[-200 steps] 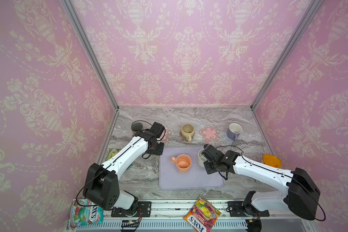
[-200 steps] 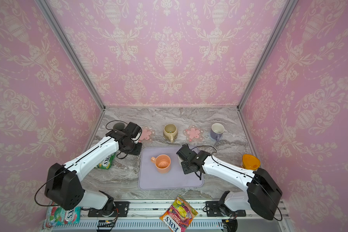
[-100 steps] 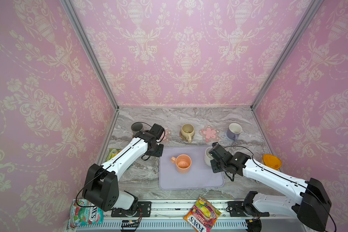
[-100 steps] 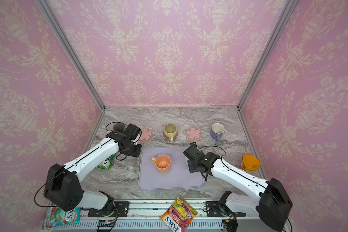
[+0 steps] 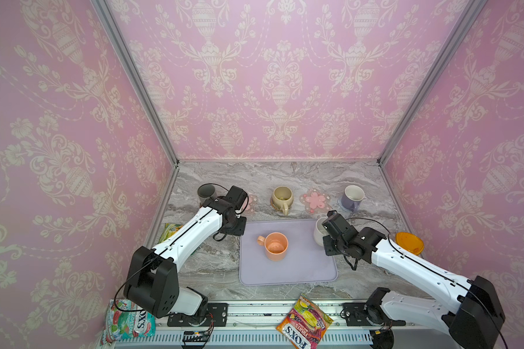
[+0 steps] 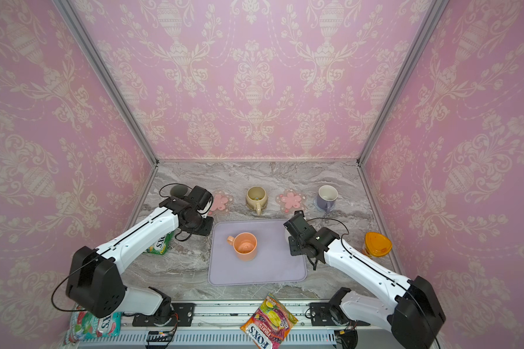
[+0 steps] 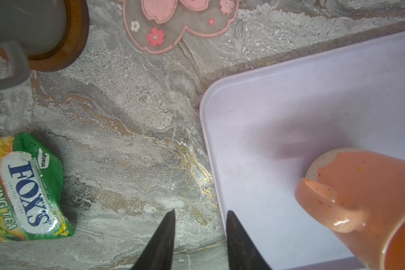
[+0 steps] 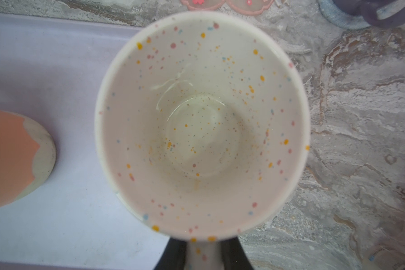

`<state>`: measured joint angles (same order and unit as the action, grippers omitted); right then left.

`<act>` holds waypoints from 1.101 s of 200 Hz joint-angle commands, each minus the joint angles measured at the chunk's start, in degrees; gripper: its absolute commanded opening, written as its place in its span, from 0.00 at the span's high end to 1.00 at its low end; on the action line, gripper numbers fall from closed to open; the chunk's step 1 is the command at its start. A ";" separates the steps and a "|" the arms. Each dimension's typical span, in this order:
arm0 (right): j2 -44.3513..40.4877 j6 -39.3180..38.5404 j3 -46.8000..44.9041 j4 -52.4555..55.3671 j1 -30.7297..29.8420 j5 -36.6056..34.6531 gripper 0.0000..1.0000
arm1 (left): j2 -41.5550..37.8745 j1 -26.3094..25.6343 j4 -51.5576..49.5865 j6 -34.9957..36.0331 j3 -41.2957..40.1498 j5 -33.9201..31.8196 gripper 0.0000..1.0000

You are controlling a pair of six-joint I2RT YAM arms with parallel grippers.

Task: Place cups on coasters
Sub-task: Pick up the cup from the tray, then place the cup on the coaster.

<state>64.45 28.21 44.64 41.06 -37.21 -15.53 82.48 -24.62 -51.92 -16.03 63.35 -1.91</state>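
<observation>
Grey veined stone-look tabletop (image 7: pixel 126 117): matt, faintly grainy; flat lavender plastic tray (image 7: pixel 278 105): smooth, matt. Peach-orange ceramic mug (image 7: pixel 372 187) carries a glossy speckled glaze above a bare, dull pale base band; speckled white ceramic mug (image 8: pixel 201 117) is glazed and shiny inside; dark grey-green mug (image 7: pixel 33 23) looks matt. Round brown wooden coaster (image 7: pixel 76 39) is smooth with low sheen, translucent pink-flower coaster (image 7: pixel 173 30) looks like smooth soft plastic, pale blue coaster (image 8: pixel 337 18) looks smooth and hard, with a mottled finish, and green candy packet (image 7: pixel 26 187) is glossy, crinkled film.

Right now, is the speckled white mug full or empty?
Empty: inside the speckled white mug, the right wrist view shows a bare bottom.
</observation>
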 commanded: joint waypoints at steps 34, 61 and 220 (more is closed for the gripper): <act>-0.48 -6.58 2.65 -6.60 2.97 -4.23 1.00 | 0.79 -0.51 -0.50 -0.99 0.02 -1.97 0.61; 1.08 -8.85 3.75 -9.70 4.60 -4.96 1.00 | 1.93 -0.49 -0.37 -1.06 0.43 -2.13 0.61; 16.05 -15.53 12.21 -23.57 11.96 -2.86 1.00 | 8.89 -0.24 0.79 0.10 5.62 -4.34 0.63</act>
<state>80.12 14.06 53.25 23.64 -26.13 -17.39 90.00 -24.62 -51.64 -16.01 67.07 -5.10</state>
